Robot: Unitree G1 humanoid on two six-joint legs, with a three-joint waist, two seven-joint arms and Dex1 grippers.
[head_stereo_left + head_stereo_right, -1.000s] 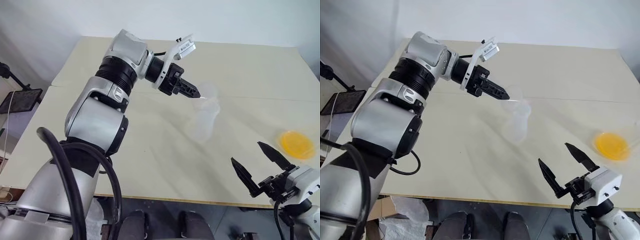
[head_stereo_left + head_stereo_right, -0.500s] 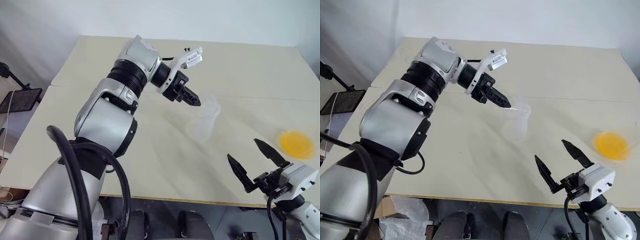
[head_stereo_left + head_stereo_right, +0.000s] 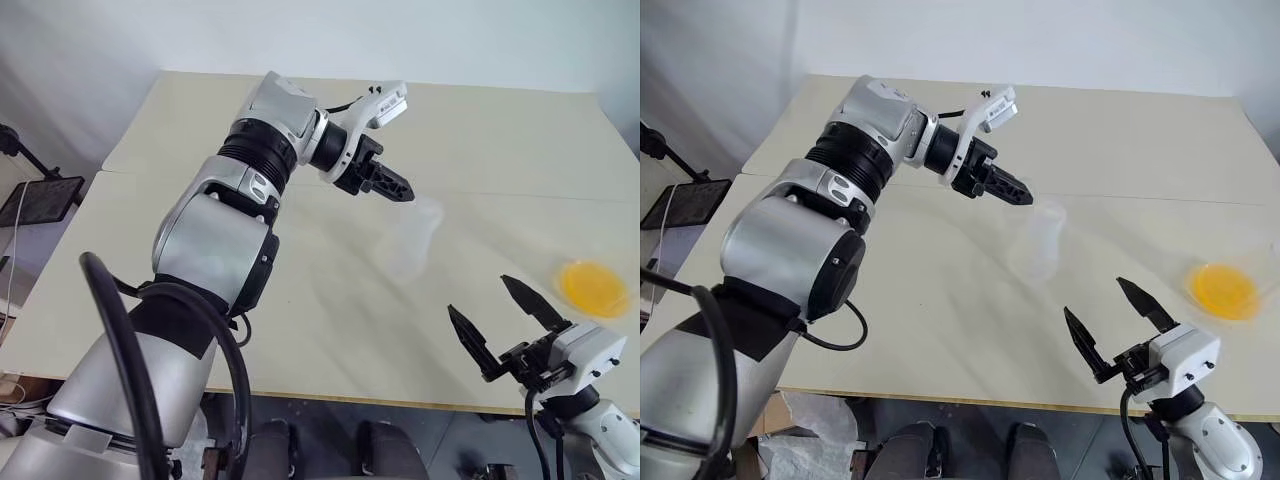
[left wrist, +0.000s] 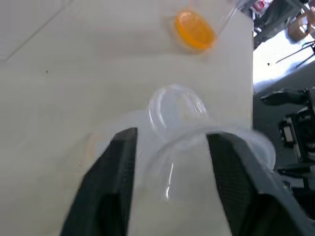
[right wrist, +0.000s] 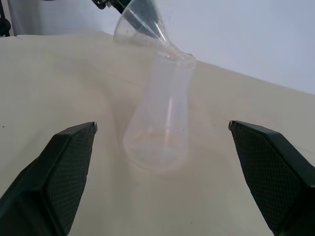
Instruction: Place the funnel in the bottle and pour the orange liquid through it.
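Left gripper (image 4: 170, 147) holds the funnel (image 5: 142, 22), which leans tilted in the bottle (image 5: 160, 118). Right gripper (image 3: 505, 320) gapes wide at 5 o'clock from the bottle.

Looking down from head height over the beige table (image 3: 300, 300); wrist views closing on the same clear conical bottle (image 5: 160, 123).

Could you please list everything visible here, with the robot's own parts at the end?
bottle: one, clear, upright mid-table.
funnel: one, clear, tilted, spout at the bottle's mouth.
orange liquid: one pool, bright orange, in a clear dish at the table's right edge.
table: one, cream, under everything.
left end effector: one, black, holding the funnel.
right end effector: one, black, open, near the table's front edge.
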